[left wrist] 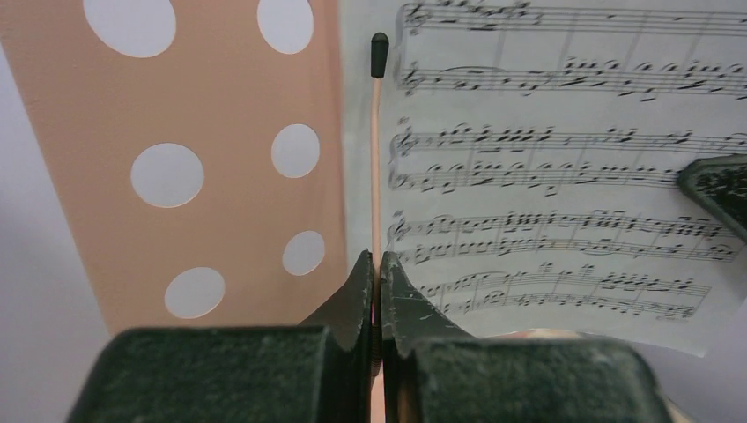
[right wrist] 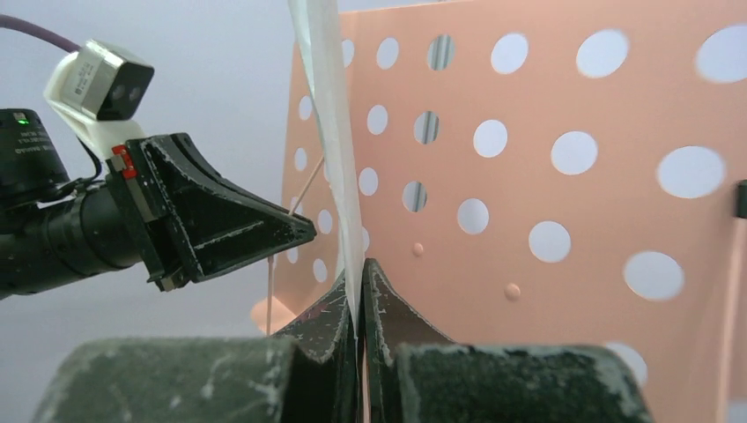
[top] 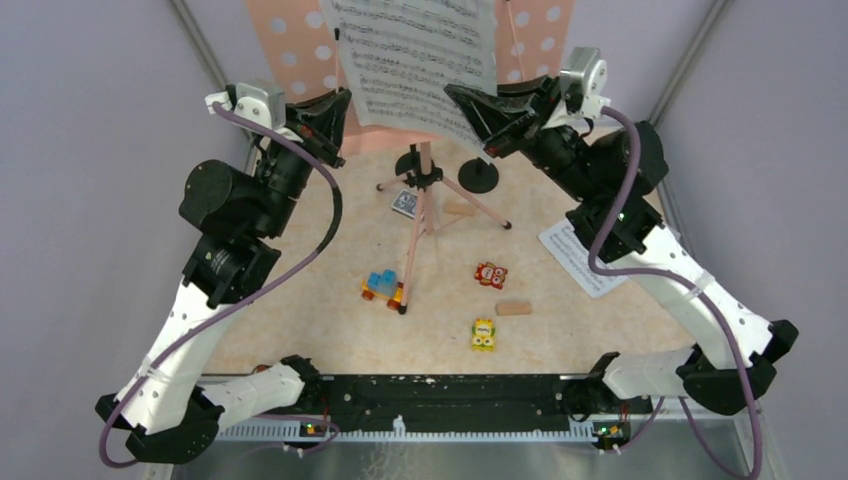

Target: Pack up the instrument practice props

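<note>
Left gripper (left wrist: 377,262) first: jaws pressed together, and pinched between them is a thin pink rod (left wrist: 376,159). It runs straight up to twelve o'clock in the left wrist view and ends in a black tip (left wrist: 380,48). At nine o'clock of that rod is the pink perforated music desk (left wrist: 229,159). At three o'clock is the sheet-music page (left wrist: 564,176), its staves facing the camera.

Over to the right gripper (right wrist: 357,273): clamped tight too, nipping that white page edge-on, the paper rising like a blade from between the fingertips. Its wrist camera has the left gripper's black fingers at nine o'clock and the desk's holes filling the three o'clock side.

From above, both arms reach to twelve o'clock of the table (top: 300,330). The desk stands there with the page in front, the left gripper at the page's lower left and the right gripper at its lower right. Beneath, the pink tripod legs (top: 415,250) splay out. A black round-based mic holder (top: 478,175) sits at two o'clock of the hub. A second white page (top: 575,255) lies flat at three o'clock, partly under the right arm. Toward six o'clock, a blue toy car (top: 380,285) sits just beside the near leg's foot. There is also a red owl-faced toy, a yellow owl-faced toy and a wooden block (top: 513,308) between them.
</note>
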